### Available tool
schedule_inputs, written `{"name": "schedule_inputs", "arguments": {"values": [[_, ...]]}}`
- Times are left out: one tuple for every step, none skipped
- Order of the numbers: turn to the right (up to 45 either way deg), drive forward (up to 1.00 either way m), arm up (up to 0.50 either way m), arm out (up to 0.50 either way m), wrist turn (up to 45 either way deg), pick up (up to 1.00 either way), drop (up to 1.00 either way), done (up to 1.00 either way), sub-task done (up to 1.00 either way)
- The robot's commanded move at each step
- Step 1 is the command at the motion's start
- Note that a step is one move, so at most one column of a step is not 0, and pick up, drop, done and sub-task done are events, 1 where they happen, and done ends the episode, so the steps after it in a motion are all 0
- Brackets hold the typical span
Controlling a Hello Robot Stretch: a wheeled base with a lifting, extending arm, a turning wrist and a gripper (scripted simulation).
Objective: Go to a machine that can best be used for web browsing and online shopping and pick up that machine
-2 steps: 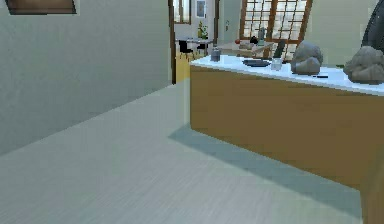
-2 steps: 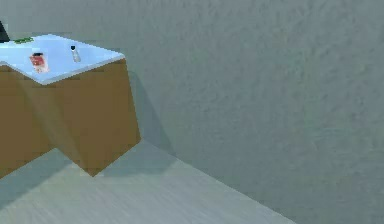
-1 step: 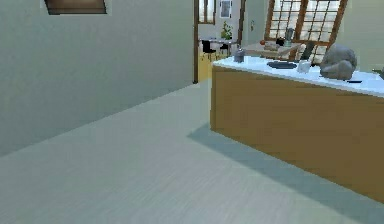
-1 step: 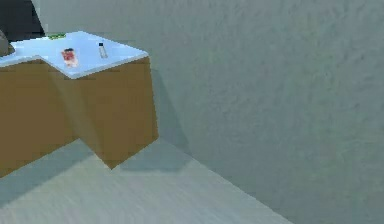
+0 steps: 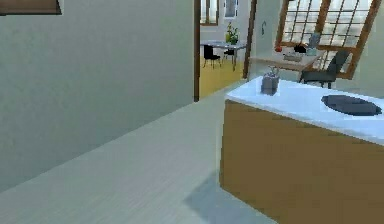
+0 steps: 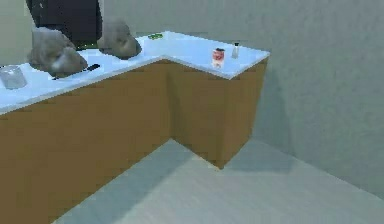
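The state of the jaws cannot be told. In the forward view, far right under the window [image 5: 325,20], a far table [image 5: 290,60] carries a small grey slab [image 5: 314,42] standing upright, perhaps a laptop's lid, too small to be sure. A dark chair [image 5: 326,70] stands near it. On the near white-topped table [image 5: 300,100] sits a grey pot [image 5: 269,84], its contents unclear, and a dark flat disc [image 5: 350,104] reaching the right edge. In the arm side view, the corner table [image 6: 190,55] holds two grey lumps [image 6: 55,52], a red-and-white can [image 6: 218,57] and a clear bowl [image 6: 12,76] cut off at left.
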Motion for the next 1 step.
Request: {"name": "schedule_inputs", "arguments": {"values": [[-3.0, 0.0, 0.0, 0.0, 0.0, 0.0, 0.0, 0.0, 0.0]]}}
